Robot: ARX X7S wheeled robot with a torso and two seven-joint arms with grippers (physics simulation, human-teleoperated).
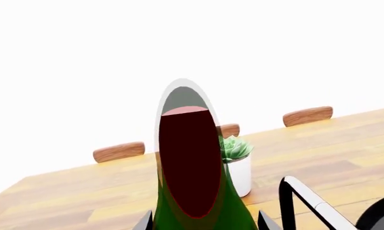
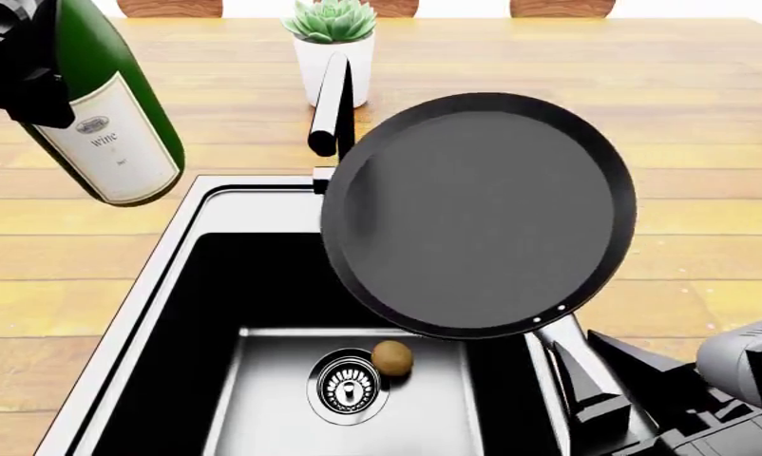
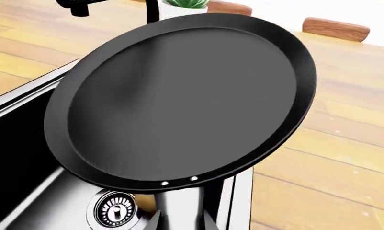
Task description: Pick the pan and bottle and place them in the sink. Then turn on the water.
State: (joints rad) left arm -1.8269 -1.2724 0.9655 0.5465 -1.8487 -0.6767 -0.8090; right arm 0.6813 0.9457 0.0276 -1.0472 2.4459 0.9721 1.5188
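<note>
The flat round black frying pan (image 2: 478, 214) hangs nearest the head camera, tilted above the right half of the deep rectangular black sink (image 2: 165, 294), its silver-grey handle clamped in the jaws of the right gripper (image 2: 581, 388) at near right. The right wrist view shows the handle base and two rivets, with the round metal drain (image 3: 117, 209) below the pan. The dark green glass wine bottle (image 2: 107, 109) is held aloft at far left by the left gripper (image 2: 20, 59), over the wooden table (image 2: 711, 123); the left wrist view looks along it, jaws closed on its sides. The head view shows the small brown ball (image 2: 391, 356), the cream label, and the black faucet (image 2: 331, 104) before the white plant pot (image 2: 332, 65).
</note>
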